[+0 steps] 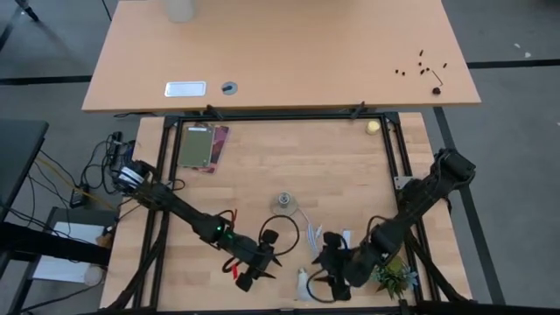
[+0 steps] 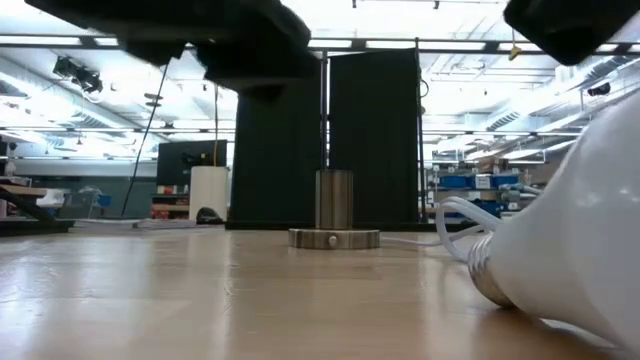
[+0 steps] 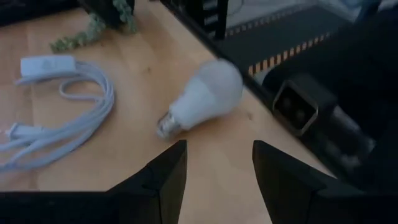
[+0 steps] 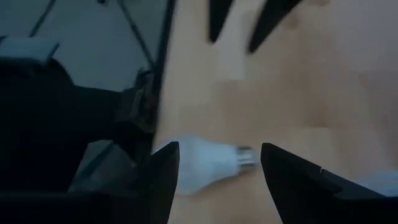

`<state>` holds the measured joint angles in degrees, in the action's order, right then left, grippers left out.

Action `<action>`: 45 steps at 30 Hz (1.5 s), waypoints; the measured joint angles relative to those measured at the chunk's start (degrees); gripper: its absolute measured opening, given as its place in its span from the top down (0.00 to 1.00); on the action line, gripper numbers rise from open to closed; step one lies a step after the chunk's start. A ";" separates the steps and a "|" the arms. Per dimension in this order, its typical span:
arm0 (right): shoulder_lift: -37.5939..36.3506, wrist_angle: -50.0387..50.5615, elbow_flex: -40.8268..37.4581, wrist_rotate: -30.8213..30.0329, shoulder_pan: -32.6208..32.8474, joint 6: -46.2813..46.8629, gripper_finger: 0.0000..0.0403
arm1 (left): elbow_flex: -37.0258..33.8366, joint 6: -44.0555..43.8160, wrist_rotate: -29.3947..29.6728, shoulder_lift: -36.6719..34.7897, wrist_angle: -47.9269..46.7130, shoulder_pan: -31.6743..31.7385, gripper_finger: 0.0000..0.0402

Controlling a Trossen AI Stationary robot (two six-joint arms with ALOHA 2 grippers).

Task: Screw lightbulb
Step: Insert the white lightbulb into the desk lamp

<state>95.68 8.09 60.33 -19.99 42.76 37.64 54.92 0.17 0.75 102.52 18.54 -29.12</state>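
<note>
- Frosted-white lightbulb lies on its side on the wooden surface, close to that surface's near edge and between the two grippers.
- Left gripper hovers low just beside the bulb; its fingers stand wide apart with nothing between them, and the lightbulb lies a little ahead of the fingertips, its silvery screw base turned toward them.
- Right gripper is low on the bulb's other side, also spread wide and holding nothing; from its wrist, the lightbulb shows between and just beyond its own fingers, not touched by them.
- Coiled white cable lies on the surface near the bulb's base, ahead of the left gripper and off to one side.
- Small green plant sprig sits just beyond the right gripper, on the side away from the bulb.
- Round metal socket stands upright well ahead of both grippers, nearer the middle of the surface.
- Seen from table height, the lightbulb rests on the wood close to the camera, with the socket farther back.
</note>
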 joint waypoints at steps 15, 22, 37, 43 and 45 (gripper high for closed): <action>10.42 -3.78 3.88 -0.12 4.13 -8.94 0.43 | 2.07 -3.46 8.19 1.81 7.74 -4.99 0.54; 12.68 2.23 3.94 -7.51 4.98 -15.71 0.43 | 3.87 -7.68 16.38 1.81 1.44 -5.36 0.54; 14.25 1.39 3.90 -6.12 -3.63 -16.28 0.43 | 3.96 -20.94 21.70 1.81 -11.76 -5.55 0.54; 14.25 0.88 3.90 -5.73 -3.99 -16.27 0.43 | 3.96 -25.05 29.79 1.81 -16.83 -5.53 0.54; 14.26 0.93 3.90 -5.71 -4.55 -16.25 0.43 | 3.93 -26.19 32.24 1.80 -18.02 -5.53 0.53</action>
<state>109.94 9.02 64.23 -25.69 38.22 21.39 58.85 -26.01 32.99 104.32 0.52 -34.65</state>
